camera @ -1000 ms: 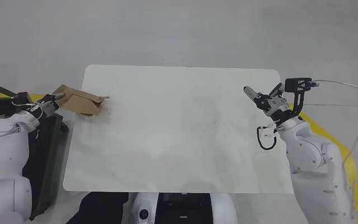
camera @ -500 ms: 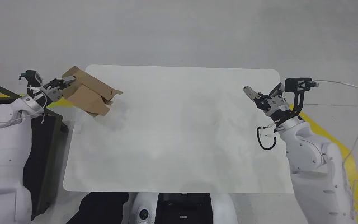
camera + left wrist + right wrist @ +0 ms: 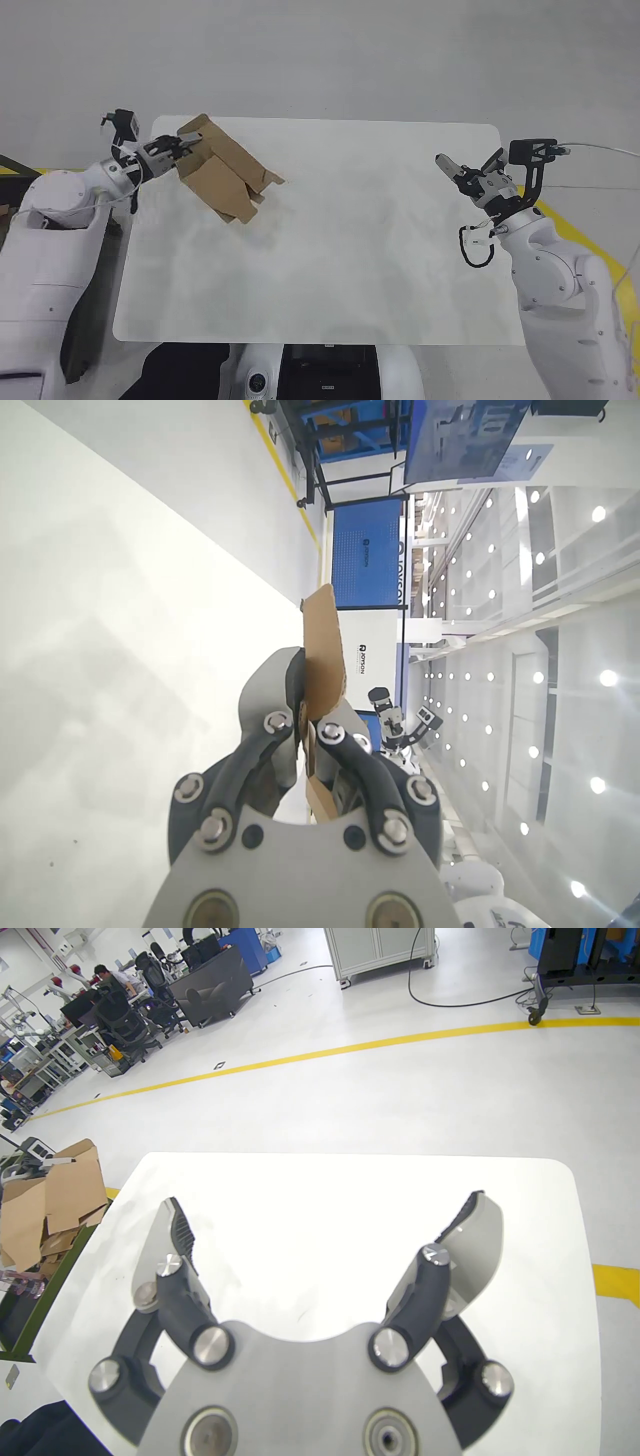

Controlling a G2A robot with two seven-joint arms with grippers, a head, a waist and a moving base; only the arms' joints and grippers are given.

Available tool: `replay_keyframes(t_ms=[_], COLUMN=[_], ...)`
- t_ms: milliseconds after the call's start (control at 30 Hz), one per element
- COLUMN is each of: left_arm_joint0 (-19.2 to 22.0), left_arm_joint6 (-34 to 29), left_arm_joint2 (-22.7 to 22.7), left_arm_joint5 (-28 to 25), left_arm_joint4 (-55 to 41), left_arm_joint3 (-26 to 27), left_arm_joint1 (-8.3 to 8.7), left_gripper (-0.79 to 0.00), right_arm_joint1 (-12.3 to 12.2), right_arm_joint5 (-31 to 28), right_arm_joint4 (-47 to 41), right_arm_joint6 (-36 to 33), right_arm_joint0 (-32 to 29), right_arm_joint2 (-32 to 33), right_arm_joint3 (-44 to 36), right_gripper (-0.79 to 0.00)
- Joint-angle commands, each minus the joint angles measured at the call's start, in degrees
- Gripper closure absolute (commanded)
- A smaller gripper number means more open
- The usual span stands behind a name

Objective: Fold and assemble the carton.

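Top view: the left gripper (image 3: 184, 148) has its fingers clamped on a flap of the brown carton (image 3: 225, 175), over the bench's (image 3: 350, 280) far left corner. The right gripper (image 3: 469, 166) hovers at the bench's right edge, fingers apart.

The carton (image 3: 225, 175) is brown cardboard, partly folded, with its flaps hanging loose. It sits tilted over the far left corner of the worktop (image 3: 350, 260), one edge pinched in the left tool (image 3: 186, 150).
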State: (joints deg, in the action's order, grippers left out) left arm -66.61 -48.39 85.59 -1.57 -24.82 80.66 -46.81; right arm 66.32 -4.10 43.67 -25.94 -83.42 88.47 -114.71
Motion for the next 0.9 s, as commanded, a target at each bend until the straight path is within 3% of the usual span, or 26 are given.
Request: replay_keyframes(t_ms=[0,300,633,867], left_arm_joint0=[0.05,2.4,0.5,0.52], left_arm_joint6=[0.97,-0.42,-0.21,-0.4], left_arm_joint2=[-1.18,-6.49,-10.49,-11.36], left_arm_joint5=[1.16,7.14,7.94,8.71], left_arm_joint4=[0.73,2.92,4.64,4.32], left_arm_joint3=[2.22,9.59,16.55,18.06], left_arm_joint1=[-0.21,-1.01,-1.71,-1.97], left_gripper=[0.0,0.0,0.0,0.0], right_arm_joint1=[0.0,0.0,0.0,0.0], right_arm_joint5=[0.0,0.0,0.0,0.0], right_arm_joint4=[0.0,0.0,0.0,0.0], right_arm_joint6=[0.0,0.0,0.0,0.0], right_arm_joint0=[0.0,0.0,0.0,0.0], right_arm_joint2=[0.0,0.0,0.0,0.0], right_arm_joint3=[0.0,0.0,0.0,0.0], right_gripper=[-0.785,-0.785,-0.785,-0.785])
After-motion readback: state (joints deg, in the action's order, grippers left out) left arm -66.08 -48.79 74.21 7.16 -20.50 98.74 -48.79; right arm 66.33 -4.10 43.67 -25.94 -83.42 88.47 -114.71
